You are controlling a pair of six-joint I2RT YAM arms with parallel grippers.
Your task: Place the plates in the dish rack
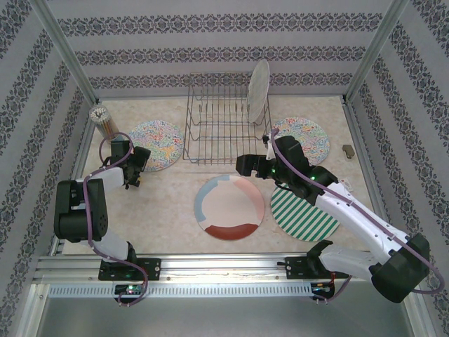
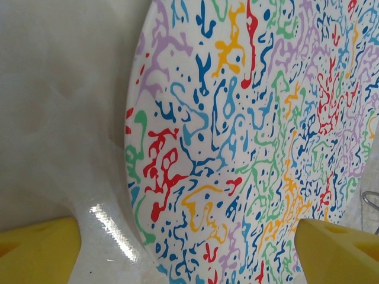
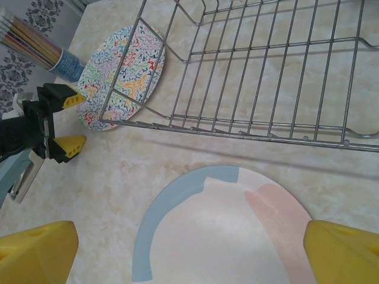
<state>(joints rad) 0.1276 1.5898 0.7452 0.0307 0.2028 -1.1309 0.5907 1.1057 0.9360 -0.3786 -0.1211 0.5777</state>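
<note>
Loading so far: one pale plate (image 1: 259, 90) stands on edge at the right end of the dish rack (image 1: 217, 130); four more plates lie flat on the bench (image 1: 175, 210).
Left claw (image 1: 135, 167): released, its fingers (image 2: 37, 248) spread wide and low at the near-left rim of the left floral plate (image 1: 156, 145); it holds nothing.
Left floral plate: flat and directly ahead of the left claw, with its rim running between the two fingers in the left wrist view. The rack's left end is just beside its right edge.
Right claw (image 1: 244, 164): also released and empty, hanging over the far rim of the cream plate (image 1: 229, 207), between that plate and the rack's front wire.
Other plates: the striped plate (image 1: 303, 214) lies partly under the right arm; the second floral plate (image 1: 305, 135) sits right of the rack.
Nearer arm: the left one for the left floral plate, the right one for the cream plate.
Long axis: none, since the plate is round. The thin rim lies flat against the bench and probably needs tipping or sliding before it can be gripped.
Next step, as judged: closing the left fingers on that rim.
</note>
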